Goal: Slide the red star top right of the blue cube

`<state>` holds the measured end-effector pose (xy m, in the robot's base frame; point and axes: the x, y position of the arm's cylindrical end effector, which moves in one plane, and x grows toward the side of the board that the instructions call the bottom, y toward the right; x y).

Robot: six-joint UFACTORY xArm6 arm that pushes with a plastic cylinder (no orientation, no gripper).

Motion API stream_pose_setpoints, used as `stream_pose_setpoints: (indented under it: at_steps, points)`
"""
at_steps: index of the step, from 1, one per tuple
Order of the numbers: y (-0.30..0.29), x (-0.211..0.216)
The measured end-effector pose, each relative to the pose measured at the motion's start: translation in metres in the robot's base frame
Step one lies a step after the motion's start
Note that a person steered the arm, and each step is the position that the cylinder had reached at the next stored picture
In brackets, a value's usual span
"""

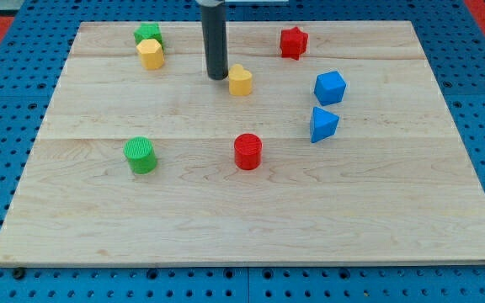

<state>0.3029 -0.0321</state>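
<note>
One red star [293, 42] well right of my tip [217, 77].

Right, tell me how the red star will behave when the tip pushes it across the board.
The red star sits flat on the smooth wooden board, so it will probably slide, not roll. It looks squat, so tipping seems unlikely. Its points may make it spin if my tip, now to its left beside the yellow block, strikes off-centre.

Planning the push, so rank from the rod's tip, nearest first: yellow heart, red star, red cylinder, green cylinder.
From my tip:
1. Yellow heart, just to its right.
2. Red star, toward the top right.
3. Red cylinder, below it; too close to the star to call.
4. Green cylinder, bottom left.
</note>
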Motion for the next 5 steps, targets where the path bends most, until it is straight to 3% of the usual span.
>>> stream_pose_setpoints:
  at_steps: [2,5]
  points:
    - [0.060,-0.077]
    - [0.131,-0.058]
